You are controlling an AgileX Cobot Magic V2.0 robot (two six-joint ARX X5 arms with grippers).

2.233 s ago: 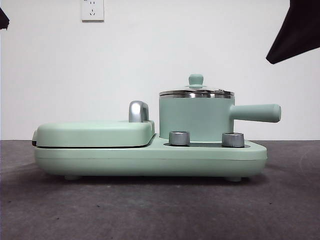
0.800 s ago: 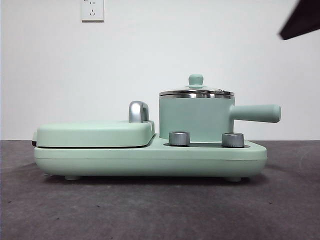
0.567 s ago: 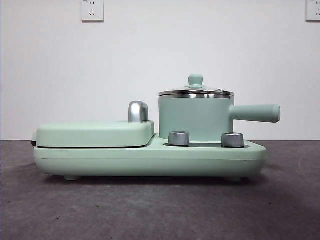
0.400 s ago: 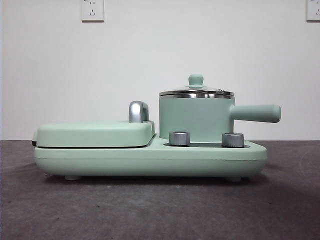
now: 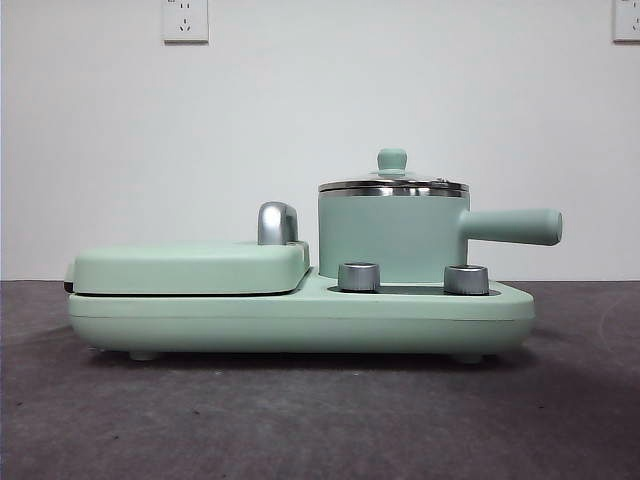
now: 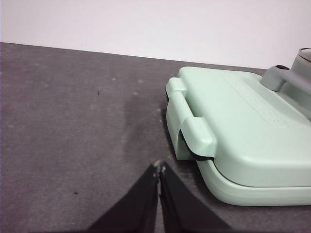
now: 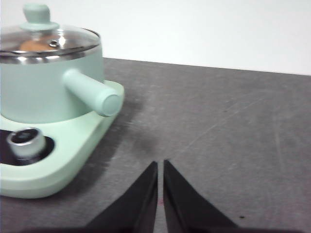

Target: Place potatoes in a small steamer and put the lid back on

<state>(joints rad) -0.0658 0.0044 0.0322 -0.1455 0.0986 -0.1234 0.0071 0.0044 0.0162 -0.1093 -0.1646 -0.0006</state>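
Since lid [image 7: 46,36] sits on steamer [image 5: 392,238] with potato [image 7: 36,45] inside, job looks done; both grippers [image 6: 159,169] [image 7: 160,165] closed, empty, parked on either side.

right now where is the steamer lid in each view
Front view: the lid sits on the small steamer, right of centre, its green knob on top.
Left wrist view: only a grey sliver at the right edge above the chrome handle; I cannot tell that it is the lid.
Right wrist view: the lid is at upper left, on the steamer, something orange-brown under the glass.
Shared landmark: the steamer's side handle in the front and right wrist views.
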